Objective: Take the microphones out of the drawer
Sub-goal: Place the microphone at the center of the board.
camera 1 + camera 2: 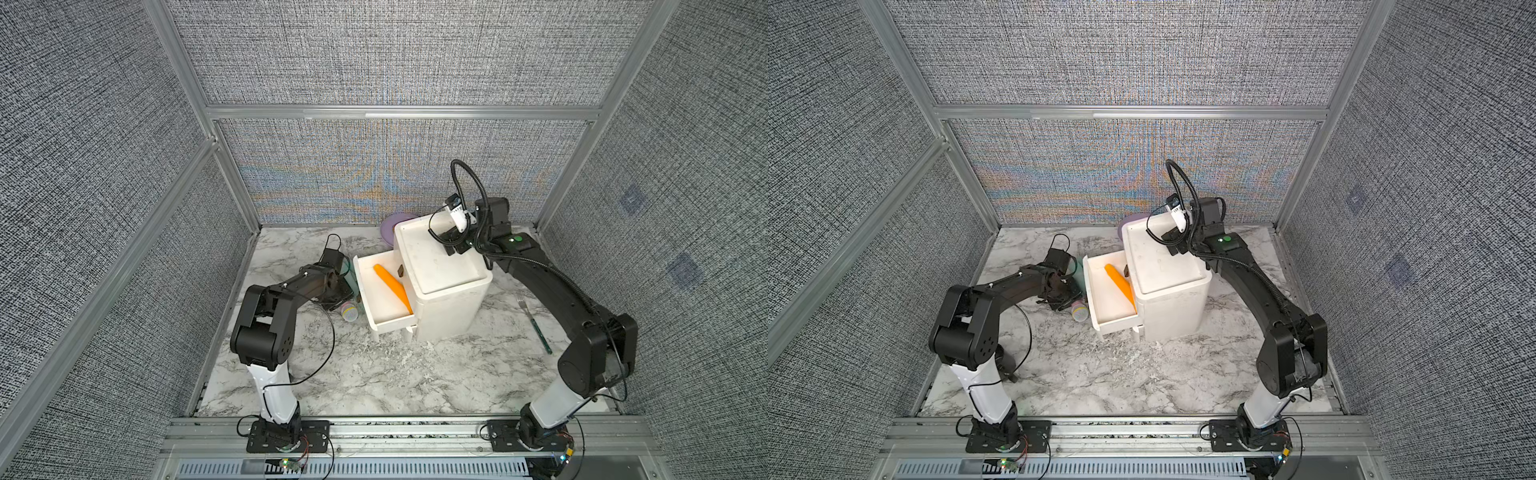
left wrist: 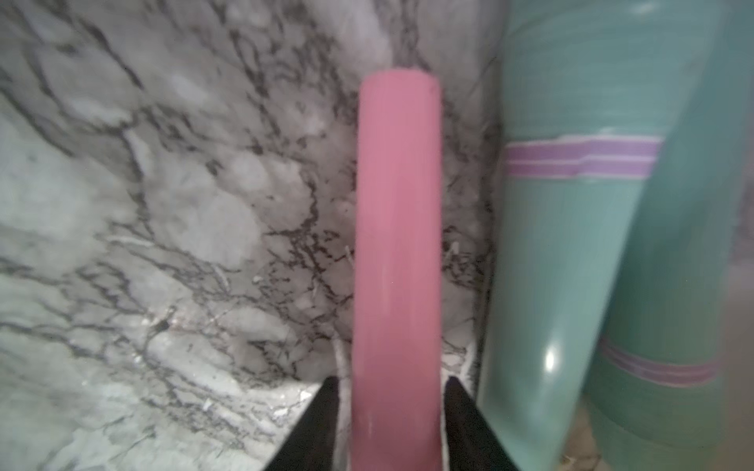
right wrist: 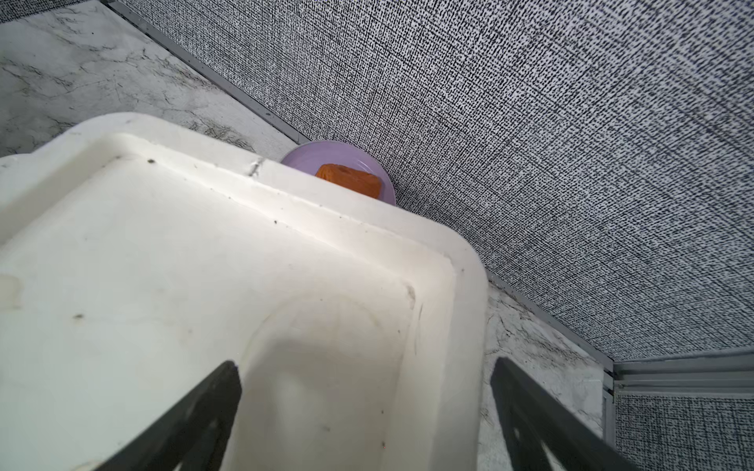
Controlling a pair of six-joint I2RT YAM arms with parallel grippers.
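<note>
We note the left gripper with jaws parted either side of the microphone, slim gaps showing along its pink handle. The microphone lies on the table, outside and just beside the open drawer. A carrot lies inside. The right gripper stands wide open above the cabinet top.

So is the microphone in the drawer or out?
Out: the microphone lies on the marble table beside the open drawer.
</note>
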